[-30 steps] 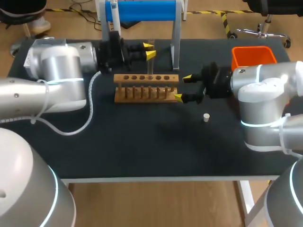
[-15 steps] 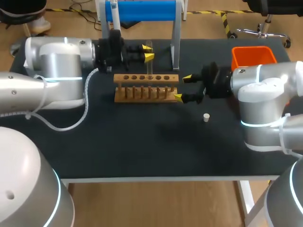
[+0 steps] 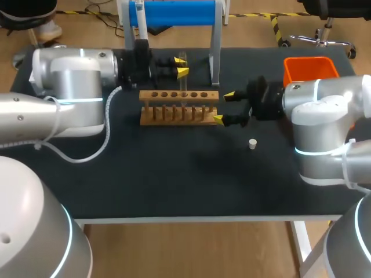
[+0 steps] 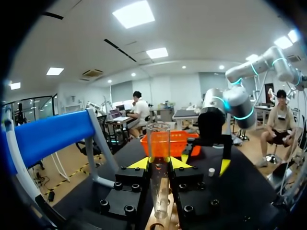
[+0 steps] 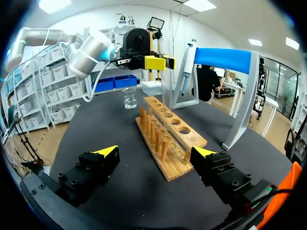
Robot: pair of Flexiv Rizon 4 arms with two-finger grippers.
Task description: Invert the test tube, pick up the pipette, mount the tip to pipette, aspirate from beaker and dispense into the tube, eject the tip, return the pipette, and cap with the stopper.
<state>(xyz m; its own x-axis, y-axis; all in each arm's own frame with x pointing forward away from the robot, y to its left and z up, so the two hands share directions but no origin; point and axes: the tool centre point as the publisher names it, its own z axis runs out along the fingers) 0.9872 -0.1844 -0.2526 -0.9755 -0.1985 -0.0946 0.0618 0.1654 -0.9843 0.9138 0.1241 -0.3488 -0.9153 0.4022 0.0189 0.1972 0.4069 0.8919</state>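
Observation:
My left gripper [image 3: 182, 65] is shut on a clear test tube [image 3: 184, 78], which it holds upright over the back row of the wooden rack [image 3: 179, 108]. In the left wrist view the test tube [image 4: 158, 167] stands between the yellow fingertips [image 4: 138, 163], open mouth up and rounded end down at the rack. My right gripper [image 3: 224, 108] hangs open at the rack's right end with nothing between its fingers. The rack [image 5: 168, 136] runs away ahead of it. A small white stopper [image 3: 253, 143] lies on the mat. The pipette [image 5: 189, 60] hangs on the blue stand [image 5: 225, 60].
An orange bin [image 3: 310, 68] sits at the back right. A glass beaker [image 5: 129, 98] stands beyond the rack's far end, near my left arm. The blue stand [image 3: 174, 13] spans the back edge behind the rack. Bare black mat [image 3: 174, 174] fills the front.
My left arm has shifted its wrist slightly, with the tube staying over the rack. The right arm has not moved.

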